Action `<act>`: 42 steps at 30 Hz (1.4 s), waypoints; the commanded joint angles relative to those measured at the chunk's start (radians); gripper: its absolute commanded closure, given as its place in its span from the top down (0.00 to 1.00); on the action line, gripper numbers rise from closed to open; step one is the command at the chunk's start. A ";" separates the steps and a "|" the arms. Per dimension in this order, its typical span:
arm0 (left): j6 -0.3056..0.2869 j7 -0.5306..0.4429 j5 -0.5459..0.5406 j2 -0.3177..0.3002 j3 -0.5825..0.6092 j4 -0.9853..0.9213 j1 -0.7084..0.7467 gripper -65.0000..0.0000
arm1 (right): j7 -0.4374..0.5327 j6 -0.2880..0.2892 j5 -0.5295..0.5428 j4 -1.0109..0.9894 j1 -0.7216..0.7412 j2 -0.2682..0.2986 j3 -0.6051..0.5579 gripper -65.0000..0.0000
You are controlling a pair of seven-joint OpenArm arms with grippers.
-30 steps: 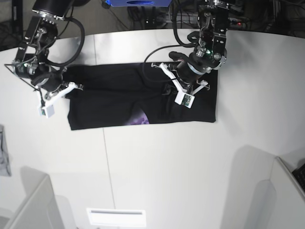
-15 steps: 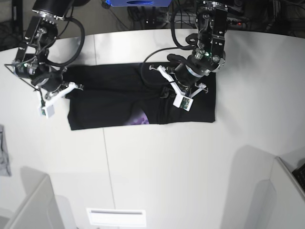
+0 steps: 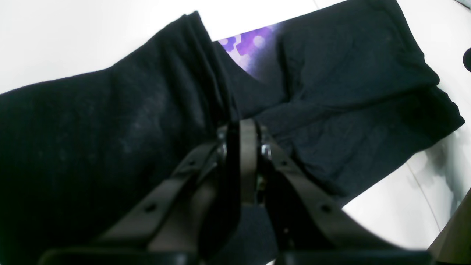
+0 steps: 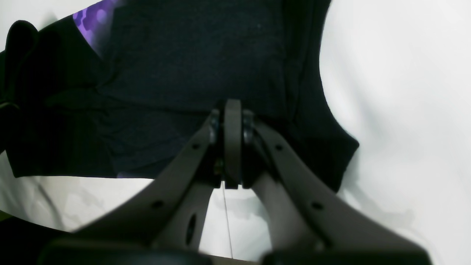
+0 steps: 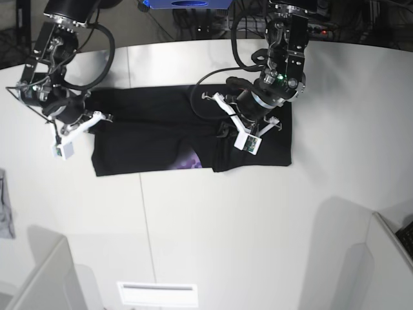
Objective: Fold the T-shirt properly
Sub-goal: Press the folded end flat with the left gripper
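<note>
Your left gripper (image 5: 227,128), right of centre in the base view, has its jaws pinched together on a raised ridge of the T-shirt (image 5: 155,145); in the left wrist view the black fabric bunches up into folds that run straight into the closed fingertips at mid-frame. Your right gripper (image 5: 90,105) sits at the upper left of the base view, at the left end of the garment, jaws pressed tightly together; in the right wrist view the tips meet at the cloth's edge, but you cannot tell whether any fabric is caught between them. The T-shirt lies as a long black band across the upper middle of the white table (image 5: 245,226), stretching from one arm to the other, already doubled over lengthwise. A small patch of purple print (image 5: 190,161) peeks out along its lower edge near the centre. At the far left edge of the base view, a grey cloth piece (image 5: 5,213) lies well apart from the shirt.
</note>
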 commanded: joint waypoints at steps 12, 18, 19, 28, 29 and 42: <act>-0.004 -0.021 -0.015 0.006 0.003 -0.033 -0.014 0.00 | 0.016 0.004 0.009 0.013 0.010 0.011 0.000 0.00; -0.004 -0.021 -0.015 0.006 0.001 -0.033 -0.015 0.00 | 0.016 0.004 0.009 0.013 0.010 0.011 0.000 0.00; -0.004 -0.021 -0.015 0.006 0.001 -0.033 -0.015 0.00 | 0.016 0.004 0.009 0.013 0.010 0.011 0.000 0.00; -0.004 -0.021 -0.015 0.006 0.001 -0.033 -0.015 0.00 | 0.016 0.004 0.009 0.013 0.010 0.011 0.000 0.00; -0.004 -0.021 -0.015 0.006 0.001 -0.033 -0.015 0.00 | 0.016 0.004 0.009 0.013 0.010 0.011 0.000 0.00; -0.004 -0.021 -0.015 0.003 0.145 -0.035 -0.077 0.59 | 0.016 0.004 0.009 0.013 0.010 0.011 0.000 0.00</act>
